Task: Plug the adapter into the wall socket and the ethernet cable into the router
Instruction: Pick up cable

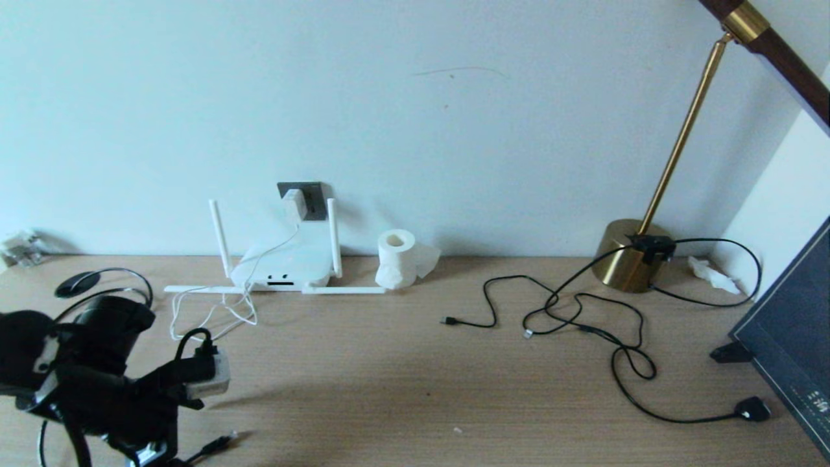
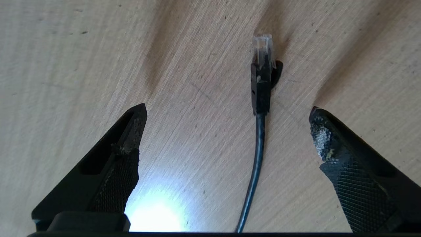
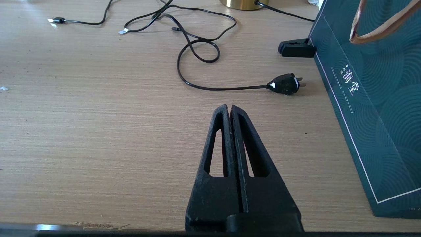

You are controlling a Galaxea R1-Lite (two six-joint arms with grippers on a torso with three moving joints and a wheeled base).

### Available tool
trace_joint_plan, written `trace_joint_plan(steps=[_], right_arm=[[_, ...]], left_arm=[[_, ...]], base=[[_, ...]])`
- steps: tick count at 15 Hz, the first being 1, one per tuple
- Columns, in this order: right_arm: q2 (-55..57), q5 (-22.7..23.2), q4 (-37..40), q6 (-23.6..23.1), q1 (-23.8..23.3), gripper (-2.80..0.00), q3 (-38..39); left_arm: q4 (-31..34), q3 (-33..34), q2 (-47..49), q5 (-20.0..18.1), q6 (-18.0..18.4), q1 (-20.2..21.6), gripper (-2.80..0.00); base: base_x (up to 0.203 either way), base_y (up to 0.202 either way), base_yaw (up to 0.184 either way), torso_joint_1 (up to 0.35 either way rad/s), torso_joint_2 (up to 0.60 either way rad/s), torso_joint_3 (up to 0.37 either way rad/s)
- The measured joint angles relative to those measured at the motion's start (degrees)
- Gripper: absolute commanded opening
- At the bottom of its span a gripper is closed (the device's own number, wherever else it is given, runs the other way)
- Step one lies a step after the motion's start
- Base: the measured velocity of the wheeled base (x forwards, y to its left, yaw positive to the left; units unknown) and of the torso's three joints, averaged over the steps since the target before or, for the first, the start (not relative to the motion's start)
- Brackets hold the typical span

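Bare pale wood-grain tabletop (image 2: 82,65) surrounds the left gripper (image 2: 227,112), with nothing between its fingers but the thick black ethernet cable (image 2: 260,138). The two black textured fingers (image 2: 131,131) stand fully spread, holding and touching nothing. The cable lies flat midway between them, its long axis along the fingers, its clear clip plug (image 2: 262,49) pointing away beyond the fingertips. The right gripper (image 3: 229,108) hovers pressed shut, empty.

The table (image 2: 82,49) is matt, fine-grained wood; the ethernet cable (image 2: 258,144) has a smooth black sheath and clear plastic plug; the lamp base (image 1: 624,256) is shiny brass-coloured metal.
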Motion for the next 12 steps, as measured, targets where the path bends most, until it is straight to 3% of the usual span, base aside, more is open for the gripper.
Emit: trace_joint_plan(steps=[6,7,12], right_arm=[[0.0,0.0,0.0,0.07,0.05,-2.8,0.0],[0.0,0.0,0.0,0.07,0.05,-2.8,0.0],[0.0,0.0,0.01,0.05,0.0,-2.8,0.0]], left_arm=[[-0.28,-0.77,2.19,0.1,0.05,-0.13,0.0],[-0.3,-0.77,2.33,0.15,0.07,-0.18,-2.8],[-0.33,-0.18,2.16,0.41,0.16,-0.44,-2.8]], base=[[0.0,0.0,0.0,0.0,0.0,0.0],[0.0,0.0,0.0,0.0,0.0,0.0],[0.0,0.0,0.0,0.0,0.0,0.0]])
